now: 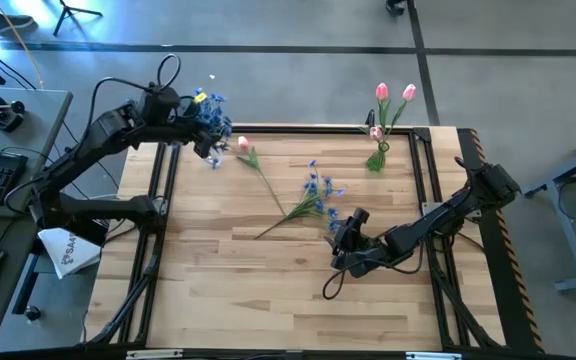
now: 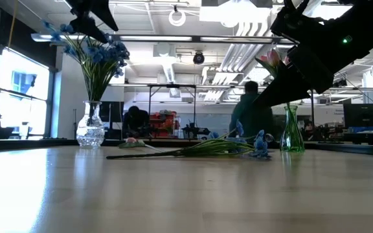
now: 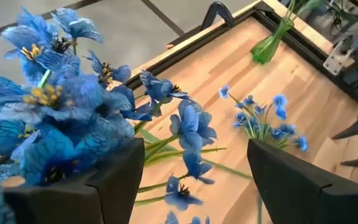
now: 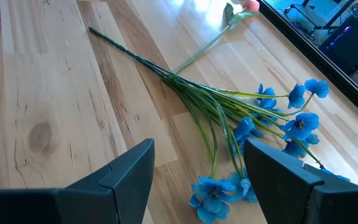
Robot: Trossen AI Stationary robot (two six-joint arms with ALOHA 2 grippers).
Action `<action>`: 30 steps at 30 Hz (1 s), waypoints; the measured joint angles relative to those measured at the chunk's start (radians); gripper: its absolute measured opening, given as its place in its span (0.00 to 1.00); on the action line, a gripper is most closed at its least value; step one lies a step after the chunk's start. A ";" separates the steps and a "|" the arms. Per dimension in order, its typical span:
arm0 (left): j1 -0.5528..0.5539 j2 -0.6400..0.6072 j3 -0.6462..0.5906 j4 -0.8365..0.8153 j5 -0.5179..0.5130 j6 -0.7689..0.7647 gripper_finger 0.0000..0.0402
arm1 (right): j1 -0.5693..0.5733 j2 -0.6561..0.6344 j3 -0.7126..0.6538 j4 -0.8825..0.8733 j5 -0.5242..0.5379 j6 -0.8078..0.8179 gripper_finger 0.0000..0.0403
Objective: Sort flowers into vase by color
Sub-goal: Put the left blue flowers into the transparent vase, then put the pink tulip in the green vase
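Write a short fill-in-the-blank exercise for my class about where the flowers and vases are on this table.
1. The clear vase holds only ____ flowers.
2. The pink tulips stand in the ____ vase.
3. A blue spray and one pink tulip lie flat on the ____.
4. The right tool hangs over the blue spray with its jaws ____.

Missing words: blue; green; table; open
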State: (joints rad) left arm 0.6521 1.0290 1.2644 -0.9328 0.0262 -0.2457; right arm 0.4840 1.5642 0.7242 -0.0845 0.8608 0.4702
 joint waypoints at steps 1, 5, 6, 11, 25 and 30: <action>0.001 0.000 -0.009 0.025 0.000 -0.022 0.68 | 0.000 0.000 0.000 0.000 0.000 0.000 0.60; 0.011 0.001 -0.071 0.160 0.016 -0.130 0.68 | 0.000 0.000 0.000 0.000 0.000 0.000 0.60; 0.013 0.001 -0.089 0.200 0.032 -0.147 0.68 | 0.000 0.000 0.000 0.000 0.000 0.000 0.60; 0.010 0.000 -0.191 0.435 0.086 -0.244 0.68 | 0.000 0.000 0.000 0.000 0.000 0.000 0.60; -0.134 -0.091 -0.278 0.802 0.057 -0.165 0.68 | 0.000 0.000 0.000 0.008 0.000 0.003 0.60; -0.155 -0.133 -0.278 0.806 0.038 -0.122 0.66 | 0.000 0.000 0.000 0.016 0.000 0.002 0.60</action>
State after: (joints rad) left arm 0.4974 0.8962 0.9863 -0.1263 0.0639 -0.3676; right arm 0.4843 1.5639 0.7246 -0.0689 0.8608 0.4721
